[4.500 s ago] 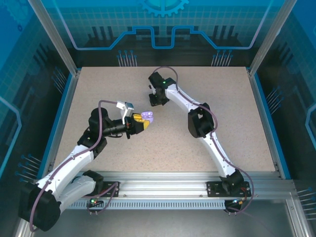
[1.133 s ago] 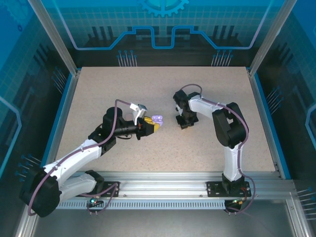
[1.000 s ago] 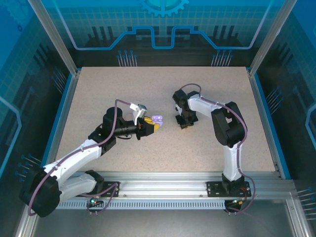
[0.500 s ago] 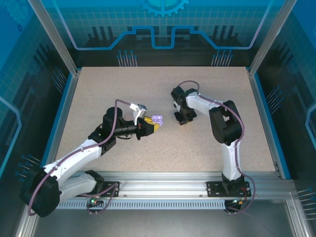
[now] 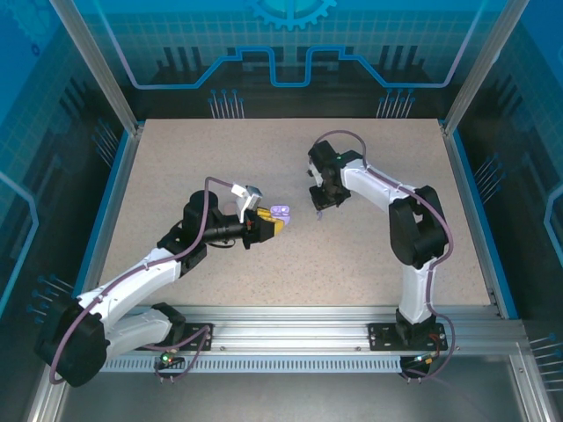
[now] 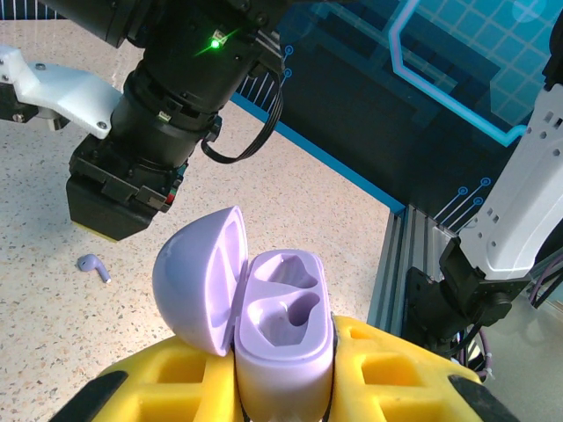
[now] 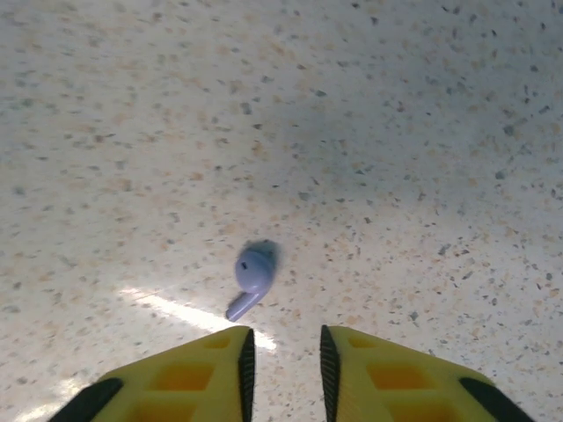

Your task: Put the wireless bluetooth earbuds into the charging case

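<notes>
My left gripper (image 5: 268, 221) is shut on a lilac charging case (image 5: 280, 213) and holds it upright above the table. In the left wrist view the case (image 6: 283, 338) sits between the yellow fingers (image 6: 396, 374). Its lid (image 6: 198, 290) is swung open to the left and both wells are empty. One lilac earbud (image 7: 252, 272) lies on the speckled table just ahead of my right gripper (image 7: 283, 352), whose jaws stand apart with nothing between them. The left wrist view shows the same earbud (image 6: 92, 265) on the table below the right gripper's dark body (image 6: 132, 189).
The speckled tabletop (image 5: 220, 158) is bounded by blue side rails (image 5: 106, 211) and an aluminium rail (image 5: 290, 321) at the near edge. The right arm (image 5: 387, 189) arches over the table's right half.
My right gripper has moved to the right and risen, and the earbud now lies free on the table. The left gripper has held still with the case.
</notes>
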`<state>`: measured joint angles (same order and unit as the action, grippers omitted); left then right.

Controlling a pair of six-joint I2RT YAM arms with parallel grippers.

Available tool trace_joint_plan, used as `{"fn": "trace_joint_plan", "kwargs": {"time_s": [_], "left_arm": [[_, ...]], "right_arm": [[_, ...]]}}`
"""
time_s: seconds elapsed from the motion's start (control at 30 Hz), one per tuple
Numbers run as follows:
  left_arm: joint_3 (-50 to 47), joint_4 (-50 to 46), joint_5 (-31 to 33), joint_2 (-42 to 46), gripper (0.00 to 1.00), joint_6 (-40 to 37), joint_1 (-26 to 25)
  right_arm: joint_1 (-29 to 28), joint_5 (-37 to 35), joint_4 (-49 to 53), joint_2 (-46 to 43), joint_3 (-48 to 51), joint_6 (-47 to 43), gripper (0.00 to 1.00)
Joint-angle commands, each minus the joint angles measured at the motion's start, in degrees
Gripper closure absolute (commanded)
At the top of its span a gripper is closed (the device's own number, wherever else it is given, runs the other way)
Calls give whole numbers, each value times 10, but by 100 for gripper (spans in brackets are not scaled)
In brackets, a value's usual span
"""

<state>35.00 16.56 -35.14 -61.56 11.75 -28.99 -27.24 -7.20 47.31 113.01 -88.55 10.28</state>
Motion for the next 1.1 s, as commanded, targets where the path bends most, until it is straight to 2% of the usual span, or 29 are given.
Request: {"fn": "trace_joint_plan", "kwargs": {"time_s": [0.0,0.2,0.57,1.07], "left_arm": [[16,-3,4,3,88,1,-4],[16,-4,4,4,88,2,-4],[16,-4,4,2,88,3,-4],[20,-3,3,-5,88,5,-4]], "right_arm": [[5,48,4,3,-3,1,67],[3,37,18,34,-21,26,57],[-6,9,38,84,-51,37,56],[-11,-4,46,105,-60,38,53]]}}
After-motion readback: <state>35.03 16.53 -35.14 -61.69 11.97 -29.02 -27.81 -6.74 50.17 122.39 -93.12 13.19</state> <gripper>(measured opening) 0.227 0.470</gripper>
